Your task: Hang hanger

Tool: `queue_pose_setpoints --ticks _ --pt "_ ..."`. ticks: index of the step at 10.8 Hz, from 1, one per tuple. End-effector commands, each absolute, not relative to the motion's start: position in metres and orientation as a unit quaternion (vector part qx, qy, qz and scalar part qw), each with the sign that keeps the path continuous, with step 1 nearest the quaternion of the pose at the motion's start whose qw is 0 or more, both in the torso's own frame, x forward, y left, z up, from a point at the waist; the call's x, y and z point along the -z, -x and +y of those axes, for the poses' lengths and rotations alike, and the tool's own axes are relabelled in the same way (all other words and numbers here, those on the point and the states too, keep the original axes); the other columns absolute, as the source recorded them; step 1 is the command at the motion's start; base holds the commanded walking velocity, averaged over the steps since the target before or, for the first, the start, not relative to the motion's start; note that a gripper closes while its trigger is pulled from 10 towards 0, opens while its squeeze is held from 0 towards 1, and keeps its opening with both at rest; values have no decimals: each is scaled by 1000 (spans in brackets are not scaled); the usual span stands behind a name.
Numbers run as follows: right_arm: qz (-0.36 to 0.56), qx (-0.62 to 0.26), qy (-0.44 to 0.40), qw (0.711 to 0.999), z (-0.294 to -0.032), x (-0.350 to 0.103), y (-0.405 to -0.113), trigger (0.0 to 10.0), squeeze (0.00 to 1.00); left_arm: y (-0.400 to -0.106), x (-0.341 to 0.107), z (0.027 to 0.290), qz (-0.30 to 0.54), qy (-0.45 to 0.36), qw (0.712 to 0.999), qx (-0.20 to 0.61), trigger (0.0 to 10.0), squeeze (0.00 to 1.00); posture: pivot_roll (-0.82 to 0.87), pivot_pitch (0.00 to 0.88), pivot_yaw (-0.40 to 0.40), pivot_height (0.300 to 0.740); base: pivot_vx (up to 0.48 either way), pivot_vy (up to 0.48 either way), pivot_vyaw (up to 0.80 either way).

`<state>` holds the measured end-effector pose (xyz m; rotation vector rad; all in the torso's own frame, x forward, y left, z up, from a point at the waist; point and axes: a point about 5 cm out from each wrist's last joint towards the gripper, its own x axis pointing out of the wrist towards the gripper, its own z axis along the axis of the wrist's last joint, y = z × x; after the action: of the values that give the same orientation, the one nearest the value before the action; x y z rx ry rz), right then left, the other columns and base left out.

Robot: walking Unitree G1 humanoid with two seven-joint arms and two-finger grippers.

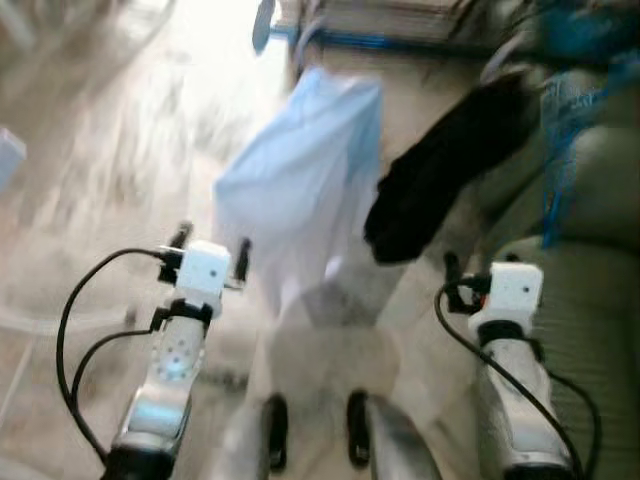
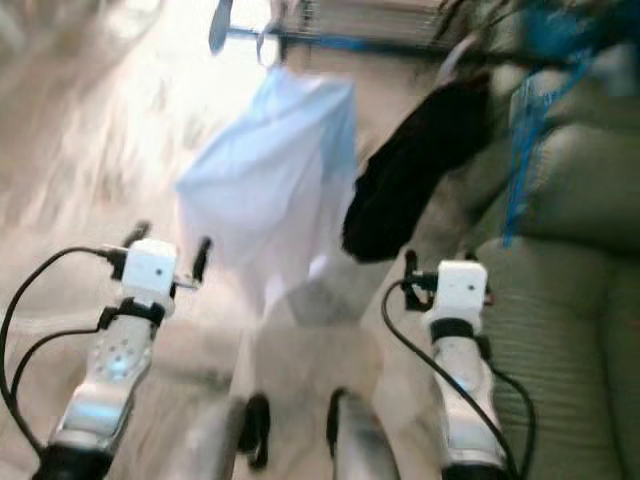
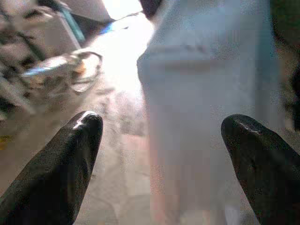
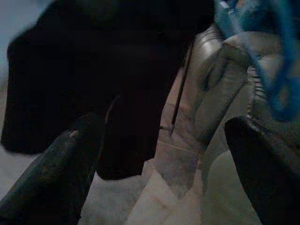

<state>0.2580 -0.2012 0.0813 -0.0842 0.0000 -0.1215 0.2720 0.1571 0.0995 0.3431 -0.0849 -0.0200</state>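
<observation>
A light blue shirt (image 1: 300, 190) hangs from a blue rail (image 1: 370, 42) straight ahead, blurred. Beside it on the right hangs a black garment (image 1: 440, 180). My left gripper (image 1: 212, 245) is raised in front of the shirt's lower left edge, open and holding nothing; the shirt (image 3: 206, 93) shows between its fingers. My right gripper (image 4: 164, 154) is open and empty, held low in front of the black garment (image 4: 93, 70). A thin dark rod (image 4: 180, 89) hangs next to that garment. I cannot make out a hanger's shape.
An olive sofa (image 1: 590, 260) runs along the right, with a blue strap (image 1: 560, 150) hanging over it. Pale tiled floor (image 1: 100, 150) spreads to the left. Blurred clutter (image 3: 70, 70) lies on the floor beyond the left gripper. My feet (image 1: 275, 430) stand below.
</observation>
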Motion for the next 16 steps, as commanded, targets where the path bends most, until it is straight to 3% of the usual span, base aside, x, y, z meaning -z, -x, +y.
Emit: queue_pose_setpoints --ticks 1,2,3,9,11,12,16 --pt "-17 -5 25 1000 -192 -83 -258 10000 0 -270 -96 160 -46 -169 985 -1 10000 0 -16 21 6 740 0 0 0" --pt "-62 47 34 996 -201 -90 -263 10000 0 -275 -87 159 -37 -174 984 7 10000 0 -32 0 17 740 0 0 0" --pt "-87 42 52 994 -201 -96 -262 10000 0 -279 -89 156 -43 -167 985 18 10000 0 -41 0 29 740 0 0 0" --pt "-86 16 78 993 -199 -91 -268 10000 0 -294 -86 139 -60 -147 987 27 10000 0 -71 23 -25 740 0 0 0" --pt "-73 11 78 994 -193 -84 -264 10000 0 -288 -87 141 -57 -146 987 21 10000 0 -51 102 7 740 0 131 0" --pt "-72 14 77 994 -196 -83 -255 10000 0 -270 -77 145 -35 -146 988 22 10000 0 -34 139 6 740 0 364 0" --pt "-63 5 89 994 -199 -82 -262 10000 0 -256 -71 143 -26 -149 988 18 10000 0 -5 163 -17 740 0 456 0"
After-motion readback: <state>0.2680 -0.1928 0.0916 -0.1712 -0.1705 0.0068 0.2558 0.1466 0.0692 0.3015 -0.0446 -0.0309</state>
